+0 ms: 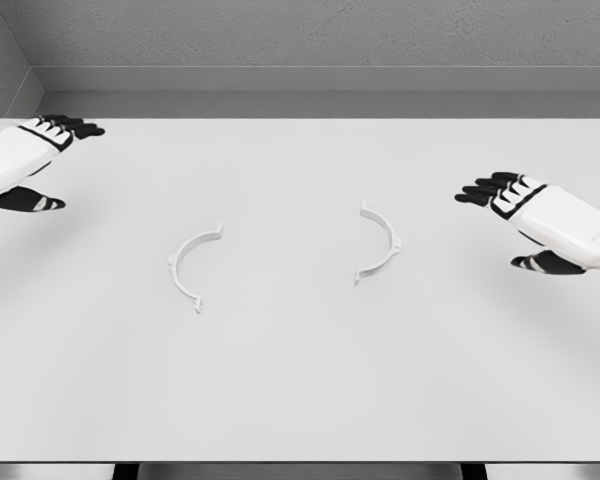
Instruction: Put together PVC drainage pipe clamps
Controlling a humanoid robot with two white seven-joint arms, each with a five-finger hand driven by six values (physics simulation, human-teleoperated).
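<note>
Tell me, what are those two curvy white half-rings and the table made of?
Left clamp half and right clamp half: likely white plastic, probably PVC; thin, matte, moulded end tabs. Table: smooth pale matte surface; the material is unclear in this render.
</note>
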